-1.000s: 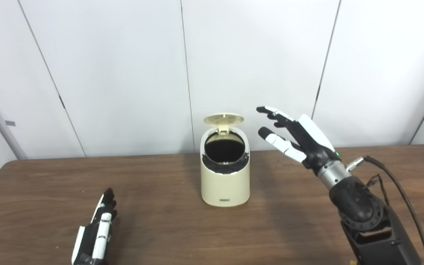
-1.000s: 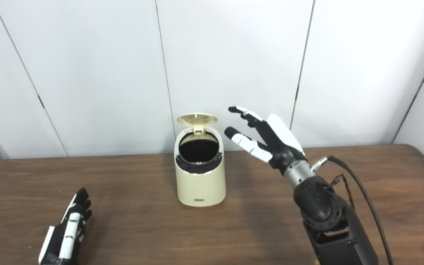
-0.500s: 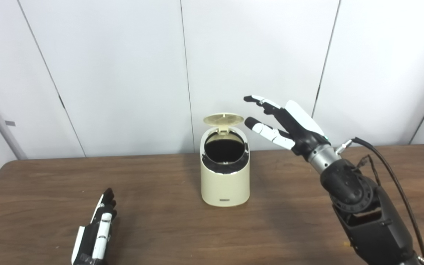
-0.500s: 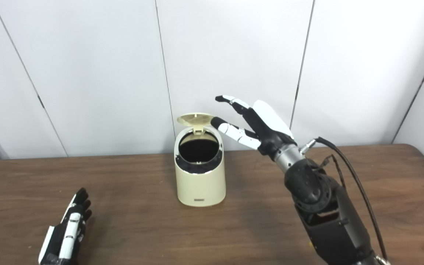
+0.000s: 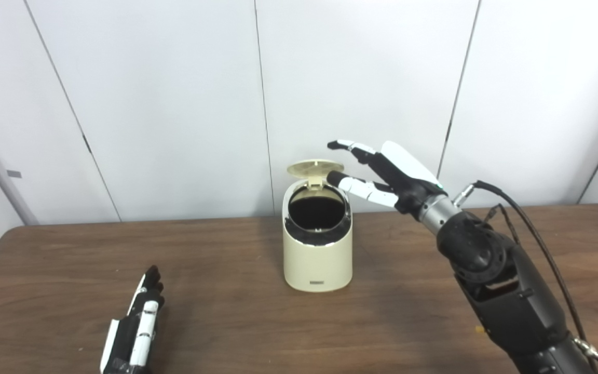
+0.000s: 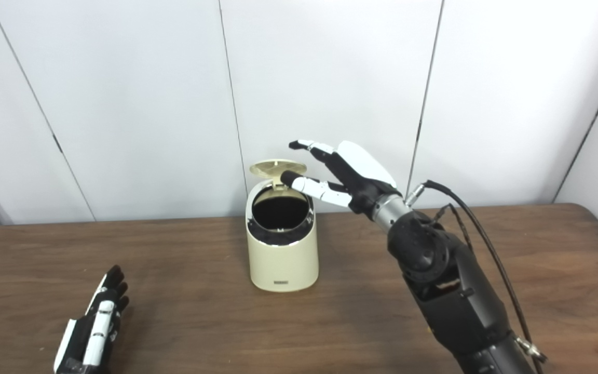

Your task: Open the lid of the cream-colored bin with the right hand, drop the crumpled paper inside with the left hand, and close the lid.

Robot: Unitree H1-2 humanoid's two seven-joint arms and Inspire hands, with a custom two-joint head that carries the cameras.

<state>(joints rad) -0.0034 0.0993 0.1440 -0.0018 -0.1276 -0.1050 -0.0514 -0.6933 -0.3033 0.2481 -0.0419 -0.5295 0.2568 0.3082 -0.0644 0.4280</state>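
Note:
The cream-colored bin (image 5: 318, 254) stands at the middle of the brown table, its round lid (image 5: 314, 167) tipped up at the back and its dark inside exposed. My right hand (image 5: 382, 171) is open in the air just right of the lid, fingers stretched toward it, thumb tip in front of the lid's right edge; whether it touches the lid I cannot tell. My left hand (image 5: 135, 327) is held open above the table at the front left, holding nothing. No crumpled paper is visible in either view.
The brown table (image 5: 226, 317) runs across the whole view with white wall panels (image 5: 174, 104) close behind the bin. A black cable (image 5: 527, 223) loops off my right forearm above the table's right side.
My right hand has moved left and slightly up toward the raised lid, from well right of the bin to beside it. The bin, lid and left hand stayed put.

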